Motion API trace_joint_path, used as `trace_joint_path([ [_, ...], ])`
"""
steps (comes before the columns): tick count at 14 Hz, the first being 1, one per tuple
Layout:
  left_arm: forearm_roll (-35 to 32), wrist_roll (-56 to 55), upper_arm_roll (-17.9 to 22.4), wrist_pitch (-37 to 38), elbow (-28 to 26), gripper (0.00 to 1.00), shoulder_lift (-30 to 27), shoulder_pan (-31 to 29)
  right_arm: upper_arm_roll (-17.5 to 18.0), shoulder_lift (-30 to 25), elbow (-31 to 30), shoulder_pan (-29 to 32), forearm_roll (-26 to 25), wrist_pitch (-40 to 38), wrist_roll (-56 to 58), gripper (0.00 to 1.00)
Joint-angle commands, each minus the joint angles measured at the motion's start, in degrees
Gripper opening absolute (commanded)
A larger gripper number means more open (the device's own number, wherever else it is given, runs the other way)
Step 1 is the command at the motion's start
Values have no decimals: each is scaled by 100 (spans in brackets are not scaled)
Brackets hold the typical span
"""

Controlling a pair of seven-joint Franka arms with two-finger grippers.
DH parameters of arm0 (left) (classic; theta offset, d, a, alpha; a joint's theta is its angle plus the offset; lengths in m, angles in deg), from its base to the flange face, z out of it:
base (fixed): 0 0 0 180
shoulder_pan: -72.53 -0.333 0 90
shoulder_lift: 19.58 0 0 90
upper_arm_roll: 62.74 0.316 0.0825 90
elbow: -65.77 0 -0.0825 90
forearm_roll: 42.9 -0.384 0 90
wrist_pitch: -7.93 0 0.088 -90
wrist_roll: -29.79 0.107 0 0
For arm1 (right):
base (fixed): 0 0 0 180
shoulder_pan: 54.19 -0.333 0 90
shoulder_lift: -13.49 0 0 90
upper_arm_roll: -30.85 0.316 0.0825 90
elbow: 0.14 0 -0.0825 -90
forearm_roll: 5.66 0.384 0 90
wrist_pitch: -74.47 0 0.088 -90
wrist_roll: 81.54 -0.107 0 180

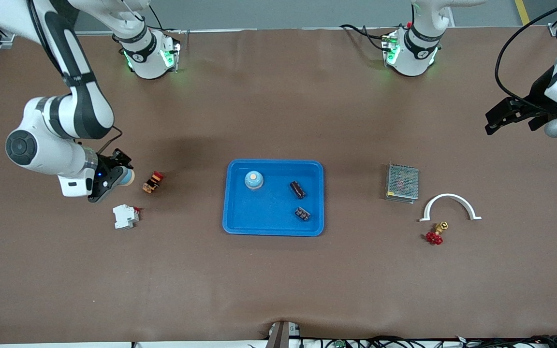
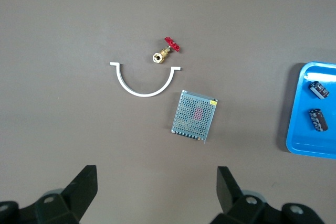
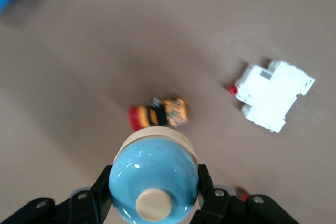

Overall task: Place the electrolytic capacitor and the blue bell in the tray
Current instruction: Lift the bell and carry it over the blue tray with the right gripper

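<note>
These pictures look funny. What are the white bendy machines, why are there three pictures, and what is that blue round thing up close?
The white machines are two robot arms at a brown table. The big picture looks down from a high camera. The other two come from cameras on each arm's wrist.

The right claw is shut on a blue bell, above the table beside a small orange and red part and a white switch block. The left claw waits, open and empty, over its end of the table, where a grey mesh box, a white arch and a red-handled valve lie.

The blue tray already holds another bell and two dark capacitors.
</note>
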Motion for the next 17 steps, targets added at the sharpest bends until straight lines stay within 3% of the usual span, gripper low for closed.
trace_joint_path([
  [1, 95, 130, -16, -14, 86, 100, 57, -46, -3, -230, 532, -750, 83, -668, -1766, 47],
  [6, 95, 86, -16, -14, 86, 100, 92, -28, -3, 59, 1368, -1805, 327, -811, -4616, 48],
  [9, 95, 60, -7, -14, 86, 100, 101, -28, -3, 489, 1720, -2228, 628, -409, -5812, 48],
  [12, 95, 51, -16, -14, 86, 100, 101, -28, -21, 1069, 2036, -2676, 523, 172, -6403, 48],
  [17, 104, 42, -7, -14, 77, 100, 92, -37, -47, 2159, 2959, -2879, 409, 375, -6537, 47],
])
